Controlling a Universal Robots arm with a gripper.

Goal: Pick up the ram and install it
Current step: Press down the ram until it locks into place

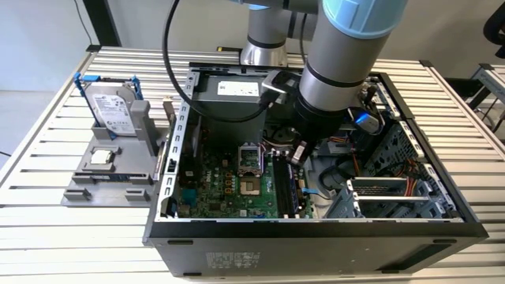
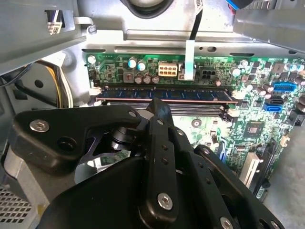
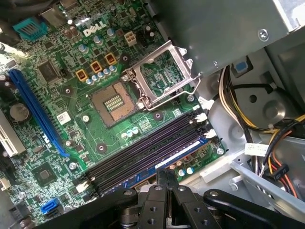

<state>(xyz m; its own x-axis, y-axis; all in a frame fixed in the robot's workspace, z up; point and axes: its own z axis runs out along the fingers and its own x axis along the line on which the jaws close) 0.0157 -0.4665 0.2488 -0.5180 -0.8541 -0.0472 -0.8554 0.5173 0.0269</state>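
Observation:
The ram [image 2: 190, 95] is a long slim stick with dark chips, standing upright in the outermost black slot of the motherboard [image 2: 248, 129]. In the first wrist view the ram [image 3: 177, 157] runs along the slot row's near edge, beside the empty black slots [image 3: 143, 148]. My gripper [image 2: 157, 103] has its fingers pressed together, and their tips sit a little above the ram's top edge near its middle. In the first wrist view the gripper [image 3: 162, 173] looks shut in the same way. In the exterior view the gripper [image 1: 299, 157] reaches down into the open computer case [image 1: 316, 228], over the slots [image 1: 284, 189].
The processor socket [image 3: 114, 102] lies open with its metal frame [image 3: 162, 76] lifted. Cable bundles [image 3: 267, 143] and drive cages [image 1: 387, 195] crowd the case beside the slots. Outside the case, a grey fixture [image 1: 106, 177] holds a hard drive [image 1: 110, 109] and a small square chip [image 1: 100, 157].

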